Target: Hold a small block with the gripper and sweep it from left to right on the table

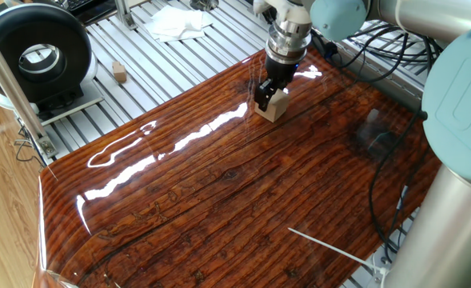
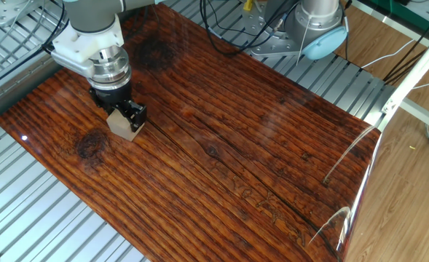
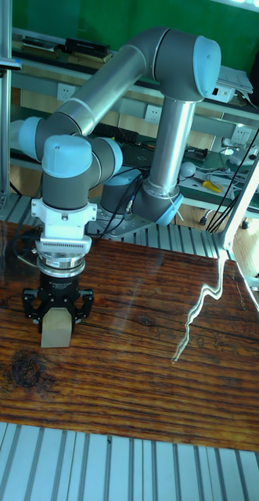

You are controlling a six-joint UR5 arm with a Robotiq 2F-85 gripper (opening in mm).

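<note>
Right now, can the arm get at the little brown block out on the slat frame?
Probably not as things stand: the gripper is shut on the pale wooden cube, so the fingers are occupied. The small brown block itself sits unobstructed on the aluminium slats.

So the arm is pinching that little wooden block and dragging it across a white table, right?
Not white: the table is glossy dark reddish-brown wood, as one fixed view shows. The rest holds: the gripper has its fingers shut on the block, which rests on it.

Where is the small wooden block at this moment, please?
The small block sits between the fingers of the gripper, resting on the table. In the tall fixed view it is at the table's left end, just above a dark knot in the wood.
</note>
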